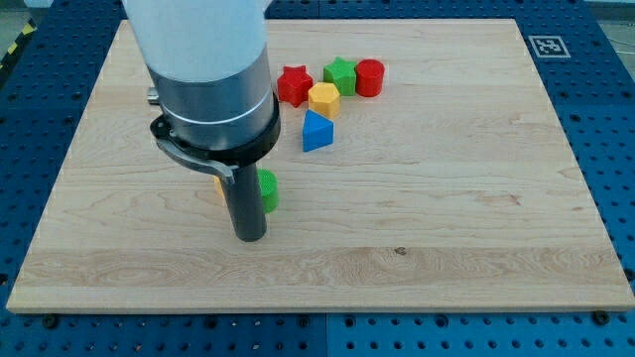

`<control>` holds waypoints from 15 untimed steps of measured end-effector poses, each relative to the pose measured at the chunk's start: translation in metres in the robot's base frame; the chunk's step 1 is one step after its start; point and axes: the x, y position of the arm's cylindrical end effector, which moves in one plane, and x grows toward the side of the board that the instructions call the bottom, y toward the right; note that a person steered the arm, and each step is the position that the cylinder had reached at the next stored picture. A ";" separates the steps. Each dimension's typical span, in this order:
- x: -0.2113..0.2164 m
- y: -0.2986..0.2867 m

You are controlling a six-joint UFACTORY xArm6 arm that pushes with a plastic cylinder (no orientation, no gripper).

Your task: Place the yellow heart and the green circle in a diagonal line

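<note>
Camera view is filled at its upper left by the large white and grey cylindrical arm housing (210, 74), held upright over the pale wooden board (446, 218). A straight dark rod (247, 203) is seen hanging from it; no jaws are carried, so nothing is spread or pinched. My tip (249, 238) is set on the wood left of centre. The green circle block (268, 190) is seen just beside the rod on the view's right, apparently touching it and partly hidden. A sliver of yellow-orange (218, 184), possibly the yellow heart, is glimpsed at the rod's left; its shape cannot be told. Near the view's top a cluster is formed by a red star (293, 85), green star (340, 74), red cylinder (369, 77), yellow hexagon (323, 100) and blue triangle (317, 132). A blue perforated table (595, 109) is seen around the board.
</note>
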 end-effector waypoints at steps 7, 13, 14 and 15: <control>-0.058 0.000; -0.068 -0.037; -0.090 -0.037; -0.099 -0.037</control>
